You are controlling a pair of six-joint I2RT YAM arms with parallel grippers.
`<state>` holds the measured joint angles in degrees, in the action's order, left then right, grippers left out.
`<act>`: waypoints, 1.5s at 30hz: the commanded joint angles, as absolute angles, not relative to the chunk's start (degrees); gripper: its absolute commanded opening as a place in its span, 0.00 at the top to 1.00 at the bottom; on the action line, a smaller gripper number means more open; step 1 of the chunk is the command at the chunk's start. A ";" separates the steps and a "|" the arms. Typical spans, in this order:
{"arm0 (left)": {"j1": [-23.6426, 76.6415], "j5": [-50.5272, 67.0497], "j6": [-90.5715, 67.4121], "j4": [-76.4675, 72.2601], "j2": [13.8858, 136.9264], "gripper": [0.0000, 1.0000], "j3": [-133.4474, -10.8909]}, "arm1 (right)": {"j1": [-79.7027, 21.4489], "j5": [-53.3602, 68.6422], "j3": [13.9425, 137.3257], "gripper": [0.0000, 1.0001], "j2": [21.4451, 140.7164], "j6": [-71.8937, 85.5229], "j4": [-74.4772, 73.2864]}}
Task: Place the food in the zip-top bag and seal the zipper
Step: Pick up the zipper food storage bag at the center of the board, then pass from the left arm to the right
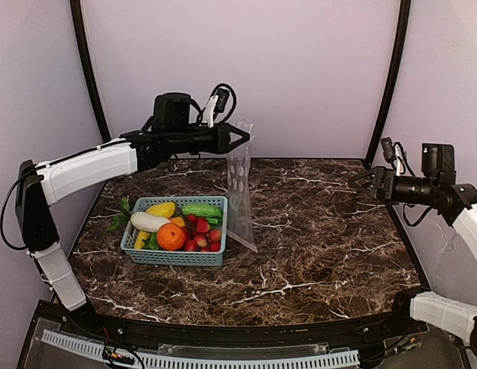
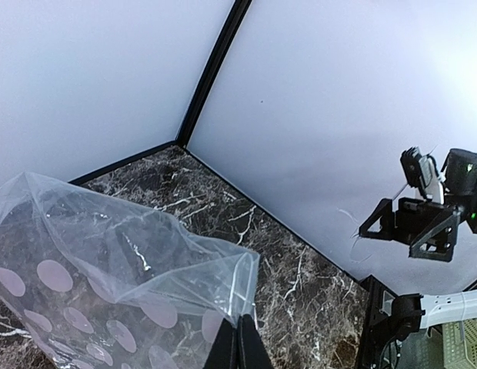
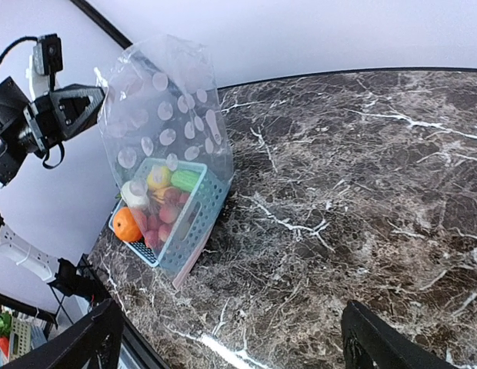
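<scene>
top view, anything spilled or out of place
Nothing is spilled. The food sits in the basket, with only the leafy greens drooping over its left rim. The zip-top bag stands tall beside the basket because the left gripper pinches its top corner.

left fingers (image 1: 240, 133) holding bag (image 1: 240, 192), food (image 1: 175, 231) in basket (image 1: 174, 260)

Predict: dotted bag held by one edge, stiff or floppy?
Probably floppy: the dotted bag hangs wrinkled and sagging from the left tool. Likely very light, thin clear film, so apt to swing. Its bottom, touching the table, would likely crumple if pushed.
</scene>
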<state>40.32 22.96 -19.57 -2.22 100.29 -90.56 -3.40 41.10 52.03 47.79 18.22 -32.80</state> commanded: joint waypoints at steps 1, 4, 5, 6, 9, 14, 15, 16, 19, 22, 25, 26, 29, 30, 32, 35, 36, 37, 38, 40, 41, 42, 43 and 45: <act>41.77 23.19 -23.28 -7.13 94.98 0.99 -89.43 | -9.74 37.35 52.08 0.07 49.10 19.88 -28.93; 42.66 21.97 -24.94 -6.67 93.40 0.99 -89.38 | -15.87 33.30 51.62 0.08 49.55 21.68 -26.32; 43.27 21.05 -26.08 -6.59 93.06 0.99 -89.32 | -17.74 32.44 51.52 0.08 49.77 22.29 -25.42; 43.84 20.41 -26.53 -6.42 92.48 0.99 -89.26 | -19.59 31.36 51.43 0.09 50.12 22.77 -24.66; 45.21 17.39 -28.47 -5.78 91.37 0.99 -89.29 | -25.55 27.62 51.18 0.10 51.03 23.79 -22.74; 46.80 13.84 -31.23 -5.80 89.90 0.99 -88.24 | -35.57 21.97 49.89 0.12 51.40 25.74 -18.53; 46.96 13.60 -31.35 -5.91 89.77 0.99 -88.15 | -37.36 20.59 49.82 0.12 51.51 26.31 -18.35; 47.20 13.33 -31.68 -5.94 89.64 0.99 -88.09 | -38.96 19.34 49.82 0.12 51.74 26.73 -18.18; 47.63 13.24 -32.26 -6.37 89.48 0.99 -88.07 | -43.10 15.69 49.49 0.12 52.49 27.81 -17.68; 48.03 12.53 -32.45 -6.30 89.34 0.99 -88.06 | -46.87 11.80 49.26 0.11 53.89 28.34 -17.13; 48.15 12.10 -32.58 -5.93 89.37 0.99 -88.02 | -51.76 6.09 50.41 0.18 55.29 28.59 -16.97; 48.23 11.95 -32.64 -5.87 89.38 0.99 -88.04 | -53.44 3.66 51.07 0.19 55.81 28.71 -17.08; 48.29 11.40 -32.58 -5.33 89.45 0.99 -87.94 | -57.44 -2.99 53.03 0.21 58.10 29.11 -17.02; 48.31 10.91 -32.49 -5.16 89.46 0.99 -87.91 | -58.54 -4.36 53.46 0.21 59.00 29.34 -16.72; 48.34 10.63 -32.40 -5.10 89.38 0.99 -87.75 | -60.24 -6.20 54.14 0.21 60.96 30.15 -15.93; 48.33 10.37 -32.30 -4.98 89.42 0.99 -87.63 | -61.55 -6.84 54.94 0.22 65.05 32.20 -14.66; 48.29 10.33 -32.28 -4.83 89.46 0.99 -87.65 | -61.88 -7.05 55.34 0.23 66.26 32.83 -14.49; 48.28 10.14 -32.26 -4.79 89.51 0.99 -87.68 | -62.50 -7.06 55.78 0.25 67.48 33.09 -14.24; 48.31 10.08 -32.26 -4.69 89.50 0.99 -87.71 | -62.95 -7.10 56.26 0.28 68.68 33.21 -13.89; 48.31 10.02 -32.26 -4.62 89.60 0.99 -87.71 | -63.94 -7.22 57.35 0.32 70.89 33.07 -13.36; 48.33 10.00 -32.26 -4.59 89.62 0.99 -87.76 | -64.29 -7.20 57.87 0.34 71.91 33.05 -13.10; 48.29 9.92 -32.26 -4.51 89.60 0.99 -87.79 | -64.55 -7.34 58.23 0.36 72.75 33.11 -12.83; 48.28 9.93 -32.21 -4.45 89.58 0.99 -87.84 | -64.79 -7.49 58.51 0.38 73.53 33.25 -12.61; 48.31 9.85 -32.16 -4.34 89.60 0.99 -87.88 | -64.98 -8.00 58.74 0.42 74.91 33.59 -12.33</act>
